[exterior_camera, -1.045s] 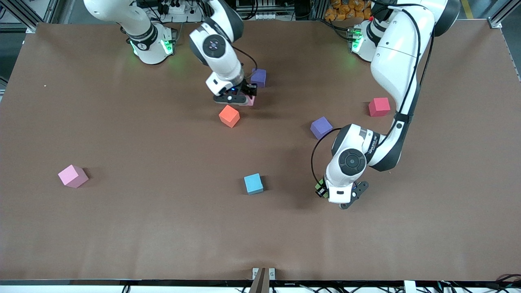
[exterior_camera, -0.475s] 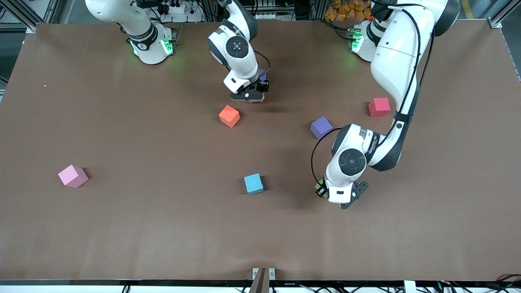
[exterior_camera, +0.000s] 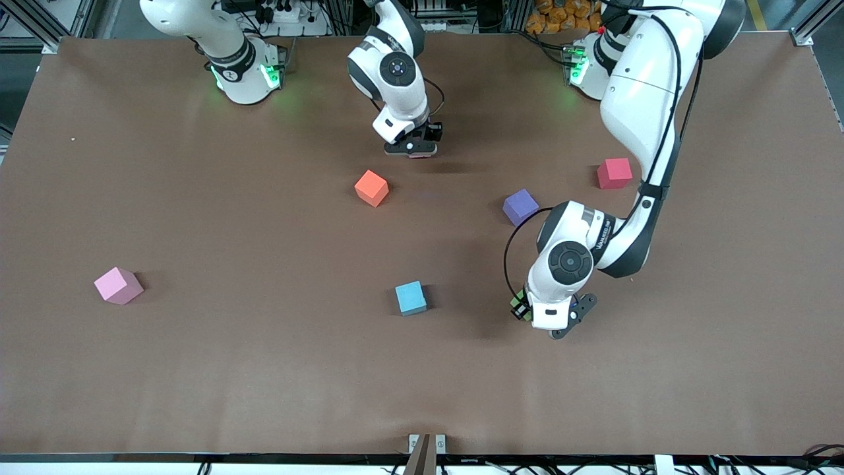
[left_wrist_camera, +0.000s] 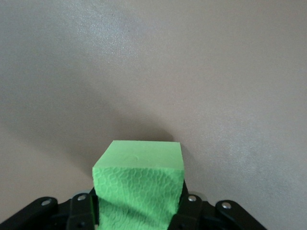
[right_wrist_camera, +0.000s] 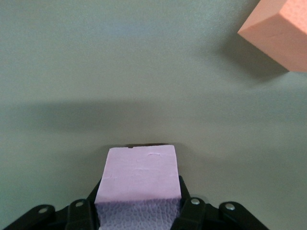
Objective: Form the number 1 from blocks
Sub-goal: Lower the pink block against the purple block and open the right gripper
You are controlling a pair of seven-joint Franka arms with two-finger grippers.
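My right gripper [exterior_camera: 412,146] is shut on a pale pink block [right_wrist_camera: 139,175], held low over the table farther from the front camera than the orange block [exterior_camera: 371,188]. Only a pink sliver [exterior_camera: 417,156] shows under the hand. The orange block [right_wrist_camera: 278,40] also shows in the right wrist view. My left gripper [exterior_camera: 547,316] is shut on the green block [left_wrist_camera: 139,177], low over the table beside the light blue block [exterior_camera: 411,297]. On the table lie a purple block [exterior_camera: 521,206], the red block [exterior_camera: 614,173] and another pink block [exterior_camera: 118,285]. The second purple block is hidden by the right hand.
The brown table [exterior_camera: 264,369] holds only the scattered blocks. The two arm bases [exterior_camera: 244,72] stand along the edge farthest from the front camera. The left arm's elbow [exterior_camera: 593,241] hangs over the area near the purple and red blocks.
My right gripper carried the pale pink block toward the left arm's end and away from the front camera, covering the purple block that showed there. The left arm has not moved.
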